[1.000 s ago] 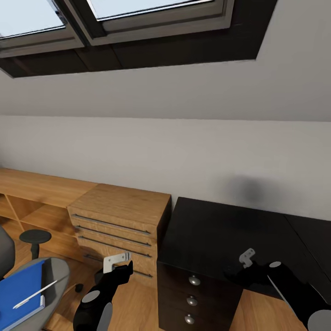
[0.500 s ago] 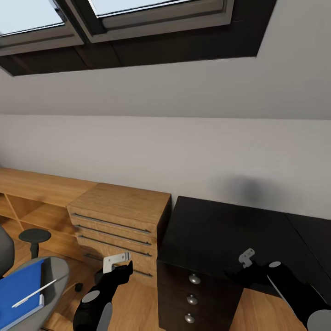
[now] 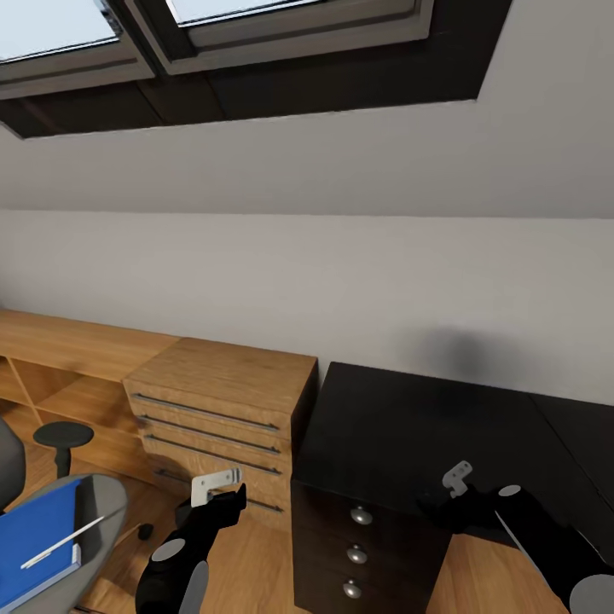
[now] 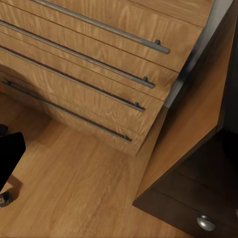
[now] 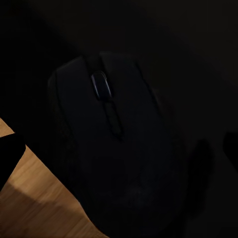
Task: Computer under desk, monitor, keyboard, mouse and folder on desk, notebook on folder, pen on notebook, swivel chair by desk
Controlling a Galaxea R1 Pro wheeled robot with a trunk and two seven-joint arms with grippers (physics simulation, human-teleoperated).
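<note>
From the head, the matte black tabletop (image 3: 401, 426) stood beside a wood-grained drawer chest (image 3: 217, 409), and a blue folder (image 3: 34, 533) carrying a white pen (image 3: 61, 542) lay on the grey swivel chair (image 3: 102, 503); the left gripper (image 3: 223, 495) and right gripper (image 3: 443, 503) hung low, finger spacing unclear. The left wrist saw bar-handled drawers over plank floor (image 4: 74, 183). The right wrist looked onto a rounded black mouse (image 5: 114, 148) on the tabletop.

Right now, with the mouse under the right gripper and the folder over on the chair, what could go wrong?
1. The black mouse lies near the black desk's front edge; a nudge from the right gripper might push it off.
2. The pen rests loose on the blue folder, so lifting or bumping the chair could roll it off.
</note>
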